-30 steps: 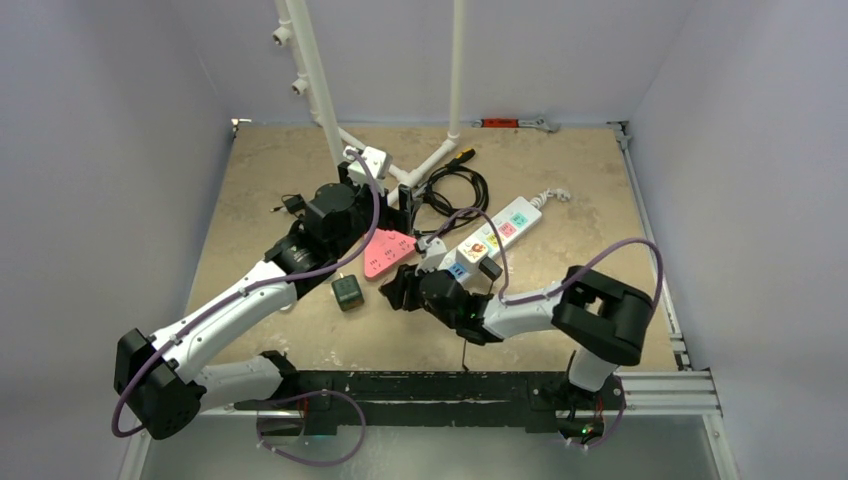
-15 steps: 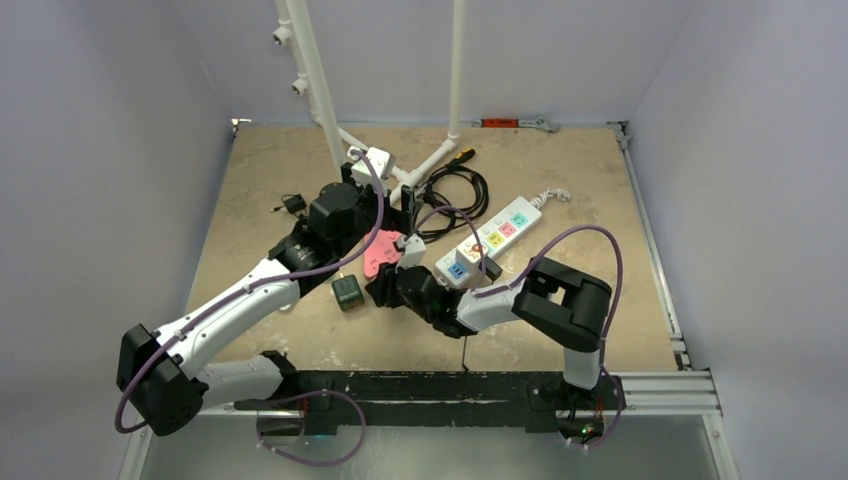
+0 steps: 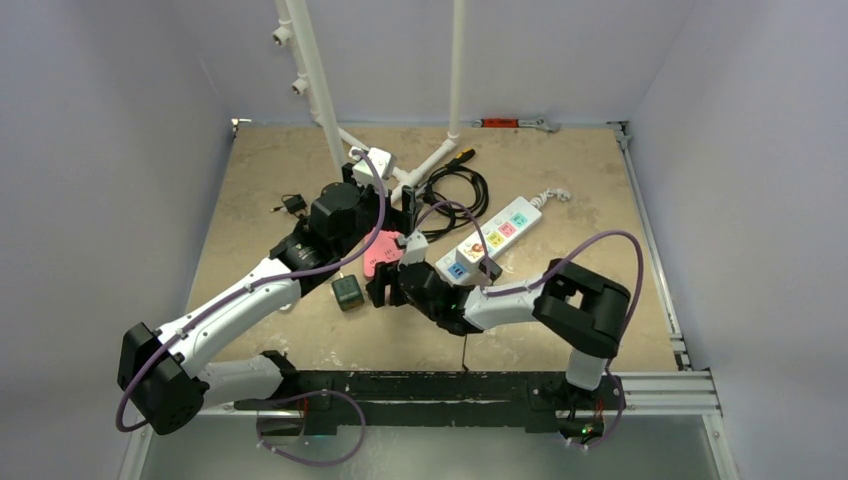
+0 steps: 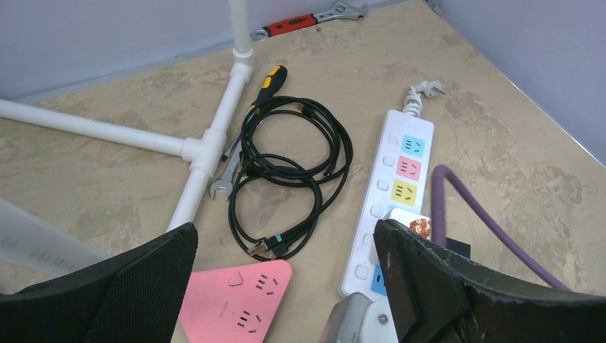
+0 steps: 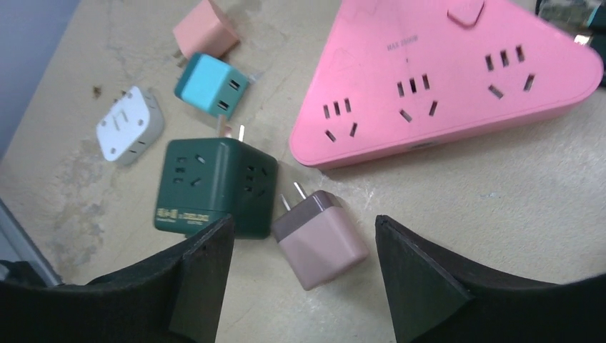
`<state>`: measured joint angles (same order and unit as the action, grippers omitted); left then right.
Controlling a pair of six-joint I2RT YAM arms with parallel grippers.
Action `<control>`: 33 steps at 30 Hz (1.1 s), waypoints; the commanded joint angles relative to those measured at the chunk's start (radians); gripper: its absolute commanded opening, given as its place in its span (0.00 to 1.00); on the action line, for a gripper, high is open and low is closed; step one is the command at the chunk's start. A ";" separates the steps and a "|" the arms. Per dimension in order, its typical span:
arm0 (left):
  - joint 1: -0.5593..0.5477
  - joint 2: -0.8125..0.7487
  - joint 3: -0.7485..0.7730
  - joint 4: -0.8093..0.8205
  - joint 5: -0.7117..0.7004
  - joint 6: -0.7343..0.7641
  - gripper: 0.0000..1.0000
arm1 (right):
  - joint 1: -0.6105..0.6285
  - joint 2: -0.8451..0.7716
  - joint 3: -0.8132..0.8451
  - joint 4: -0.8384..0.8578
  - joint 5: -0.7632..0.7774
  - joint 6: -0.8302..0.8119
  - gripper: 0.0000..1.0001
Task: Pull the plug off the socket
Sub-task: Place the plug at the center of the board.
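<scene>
Plug (image 5: 321, 246), dusty pink and square, lies on its side on the worktop (image 3: 260, 170) toward the near edge. Its bare prongs point at the dark green cube socket (image 5: 214, 186) just beside it, and they are not inserted. The right gripper (image 5: 300, 227) hangs over the plug, fingers spread to either side, clamping nothing. Past the cube lie a teal adapter (image 5: 212, 86), a white adapter (image 5: 128, 125) and a salmon adapter (image 5: 206, 36). The pink triangular socket (image 5: 443, 93) sits further in, near mid-worktop. The left gripper (image 4: 284, 236) hovers above it, likewise wide apart and empty. Beyond are a white power strip (image 4: 396, 186), coiled black cables (image 4: 286, 171) and, at the far edge, a red-handled wrench (image 4: 307, 18).
</scene>
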<state>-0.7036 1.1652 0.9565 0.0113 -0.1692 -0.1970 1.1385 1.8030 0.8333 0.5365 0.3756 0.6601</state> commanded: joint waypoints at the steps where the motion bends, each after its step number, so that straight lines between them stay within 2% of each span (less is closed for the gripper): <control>1: 0.000 -0.003 0.021 0.013 -0.010 0.019 0.93 | 0.004 -0.111 -0.023 -0.047 0.000 -0.035 0.75; 7: -0.001 0.000 0.024 0.007 -0.033 0.029 0.93 | 0.002 -0.317 -0.117 -0.164 -0.059 0.013 0.76; 10: -0.002 -0.015 0.020 0.005 -0.051 0.031 0.93 | 0.002 -0.462 -0.159 -0.306 -0.069 0.049 0.77; 13: -0.001 -0.021 0.015 0.013 -0.040 0.024 0.93 | -0.009 -0.597 -0.205 -0.444 -0.025 0.101 0.83; 16: -0.001 -0.007 0.014 0.013 -0.025 0.014 0.93 | -0.079 -0.712 -0.258 -0.530 -0.043 0.124 0.85; 19: -0.001 0.012 0.014 0.015 -0.013 0.004 0.93 | -0.207 -0.841 -0.312 -0.581 -0.061 0.110 0.86; 22: -0.002 0.029 0.014 0.015 -0.001 0.000 0.93 | -0.303 -0.927 -0.335 -0.629 -0.024 0.098 0.94; 27: -0.003 0.055 0.013 0.018 0.024 -0.011 0.93 | -0.553 -0.962 -0.391 -0.549 -0.144 0.076 0.97; 33: -0.003 0.092 0.003 0.052 0.135 -0.020 0.92 | -0.736 -0.806 -0.361 -0.414 -0.225 0.061 0.97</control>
<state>-0.7036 1.2385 0.9565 0.0074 -0.1333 -0.1997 0.4736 0.9058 0.4500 0.0086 0.2329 0.7414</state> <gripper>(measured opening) 0.931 0.969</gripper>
